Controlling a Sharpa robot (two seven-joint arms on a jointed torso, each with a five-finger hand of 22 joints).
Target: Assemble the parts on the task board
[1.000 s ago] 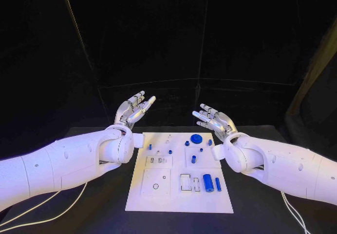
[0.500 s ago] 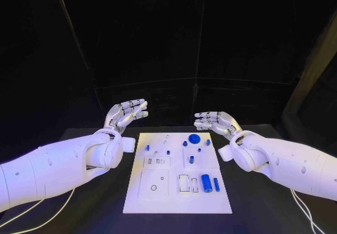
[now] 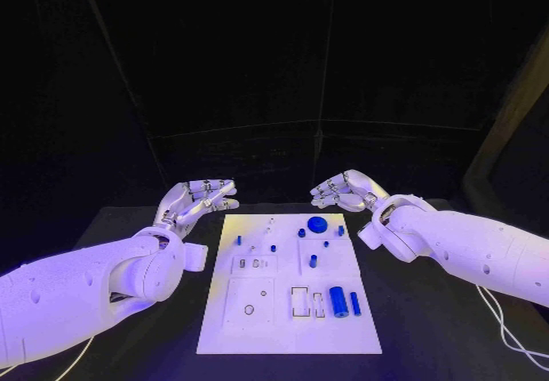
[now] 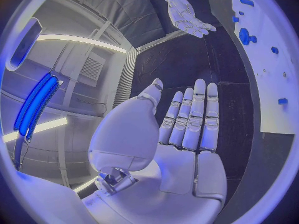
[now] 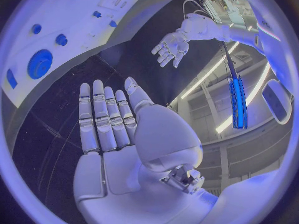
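Several blue parts [image 3: 339,300] on task board [image 3: 286,337]

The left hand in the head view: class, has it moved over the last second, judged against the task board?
Yes. The left hand has turned from raised and spread to lower and flatter, dropping toward the far left corner of the task board. It holds nothing.

In the left wrist view the task board [image 4: 274,59] is cut off by the circle's rim, so just a strip with a few blue parts [image 4: 244,36] can be seen. The right wrist view likewise crops the board (its near part runs out of the circle). In the head view, the small marks at the board's far edge [image 3: 270,226] are too tiny to identify.
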